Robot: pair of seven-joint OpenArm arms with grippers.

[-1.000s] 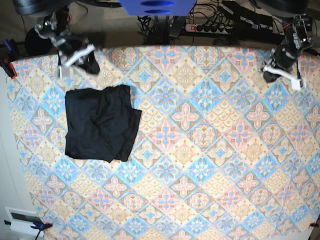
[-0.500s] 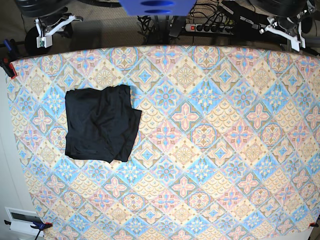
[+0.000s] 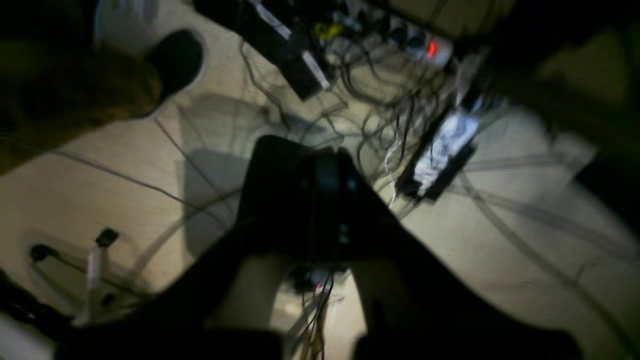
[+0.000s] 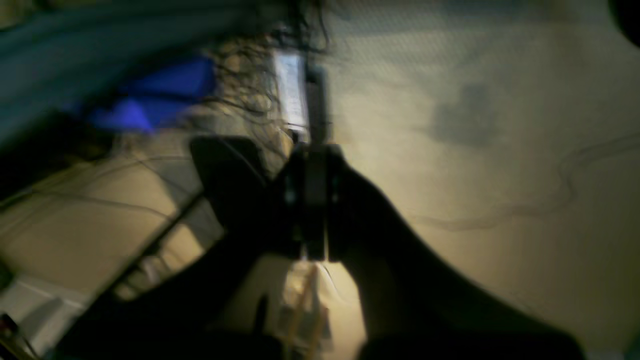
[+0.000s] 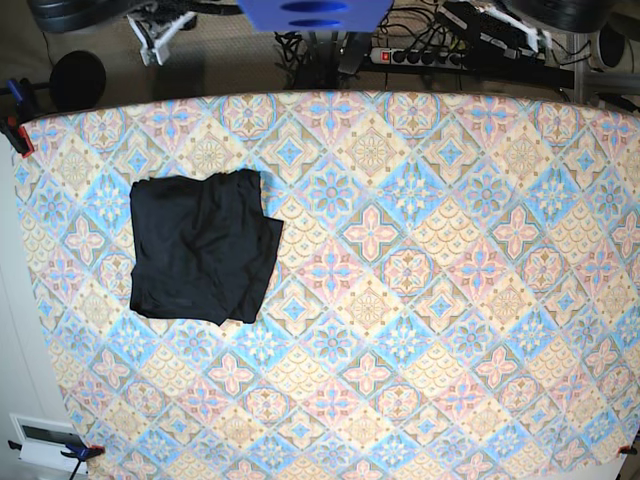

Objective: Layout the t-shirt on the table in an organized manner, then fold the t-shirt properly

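The black t-shirt (image 5: 202, 246) lies folded into a rough rectangle on the left part of the table (image 5: 420, 300), flat and untouched. Both arms are drawn back beyond the table's far edge. My right gripper (image 5: 158, 32) shows at the top left and my left gripper (image 5: 522, 30) at the top right, both small and partly cut off. In the left wrist view, the left gripper (image 3: 320, 170) is shut and empty over a floor with cables. My right gripper (image 4: 314, 165) is likewise shut and empty in the blurred right wrist view.
A power strip (image 5: 420, 55) and tangled cables lie on the floor behind the table, beside a blue mount (image 5: 315, 12). Clamps (image 5: 14, 130) grip the cloth at the left corner. A white box (image 5: 45, 440) sits off the near left corner.
Both grippers have drawn away from the table's far corners and moved back behind its edge. The folded t-shirt has not moved.
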